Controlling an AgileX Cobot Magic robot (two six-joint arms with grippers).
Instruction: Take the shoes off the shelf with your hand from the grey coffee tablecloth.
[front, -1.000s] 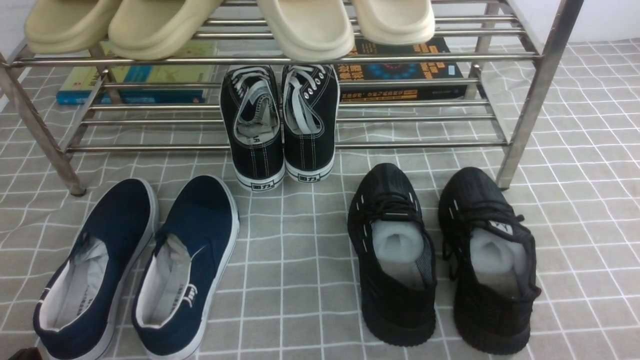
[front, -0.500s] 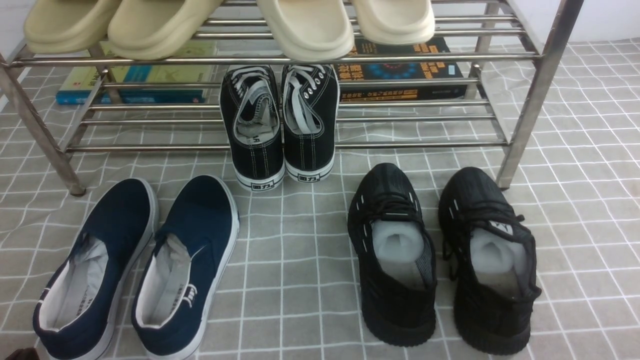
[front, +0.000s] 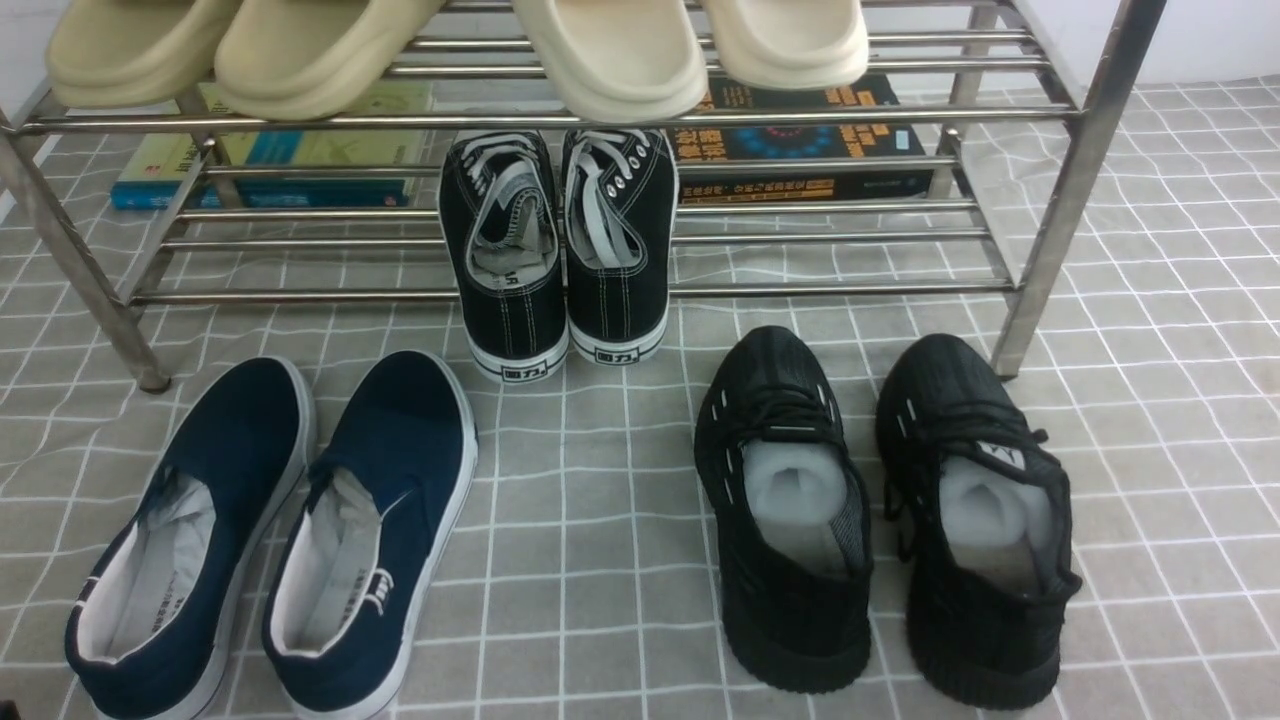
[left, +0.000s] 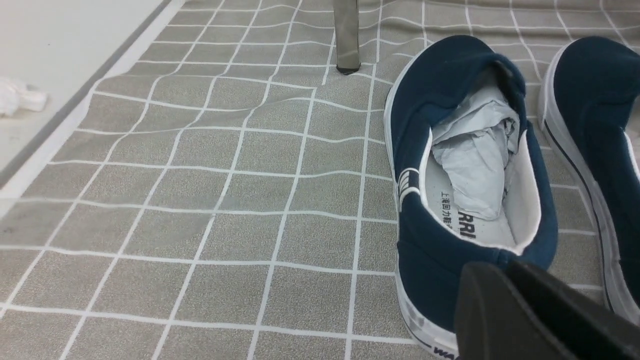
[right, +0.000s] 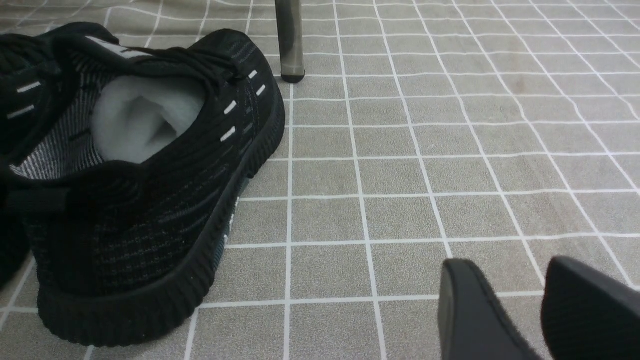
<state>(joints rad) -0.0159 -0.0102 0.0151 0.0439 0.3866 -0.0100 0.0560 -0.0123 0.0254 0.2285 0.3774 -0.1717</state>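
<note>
Grey coffee tablecloth (front: 600, 560) carried our navy shoes (front: 270, 530) | left claw (left: 530, 310) nearly closed, empty; right claw (right: 520, 310) parted, empty | next: black sneakers (front: 555, 250) off shelf (front: 800, 115).

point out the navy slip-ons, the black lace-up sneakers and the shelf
navy slip-ons (front: 400, 470), front view, on the toe cloth of the right shoe
black lace-up sneakers (front: 515, 300), front view, on the left shoe's heel
shelf (front: 560, 120), front view, on the upper tier's front tube
</note>
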